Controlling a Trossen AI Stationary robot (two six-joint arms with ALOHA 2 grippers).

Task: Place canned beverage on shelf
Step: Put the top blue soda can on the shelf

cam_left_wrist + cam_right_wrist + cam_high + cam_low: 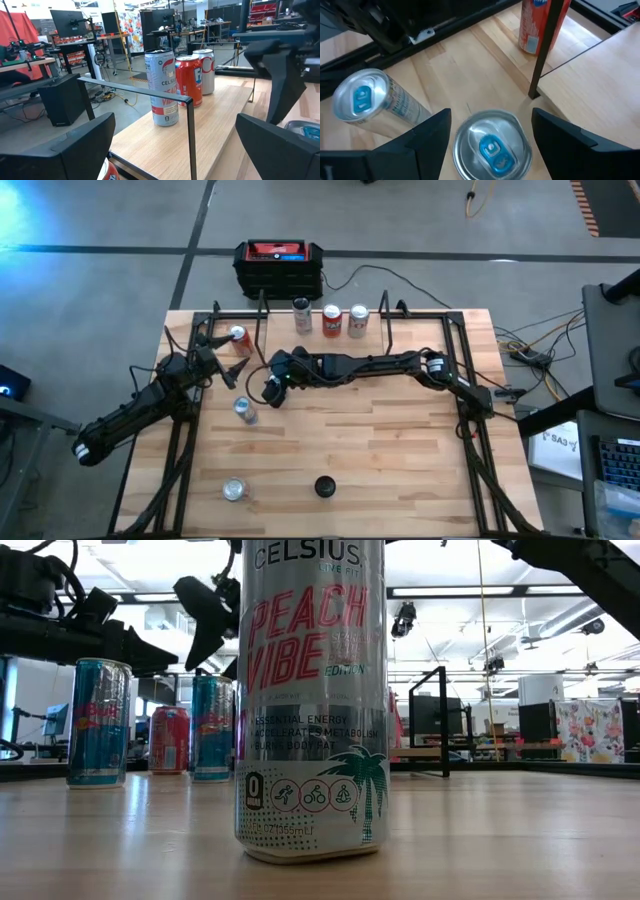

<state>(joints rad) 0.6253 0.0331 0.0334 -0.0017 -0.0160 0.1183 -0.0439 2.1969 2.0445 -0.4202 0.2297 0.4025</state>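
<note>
The shelf (200, 130), a light-wood plank with thin black rod uprights, stands at the table's far side. Three cans stand on it: a white one (161, 85), a red one (189, 80) and a white-and-red one (205, 70). My right gripper (491, 117) reaches across from the right and is part open over a silver-blue can (490, 145) with a blue tab, just in front of the shelf's left upright (542, 50). My left gripper (175, 160) waits open and level at the far left, facing the shelf. My right gripper is not holding the silver-blue can. The fingers slant down from the table's right side. The can stands upright. In the low view its base (212, 776) sits at about tabletop level.
A second silver-blue can (245, 410) stands close to the first one, toward the near left. A red can (240, 340) stands by my left gripper. Near the front edge are a tall white can (234, 488) and a black round object (323, 486). A black-and-red box (278, 265) sits beyond the far edge.
</note>
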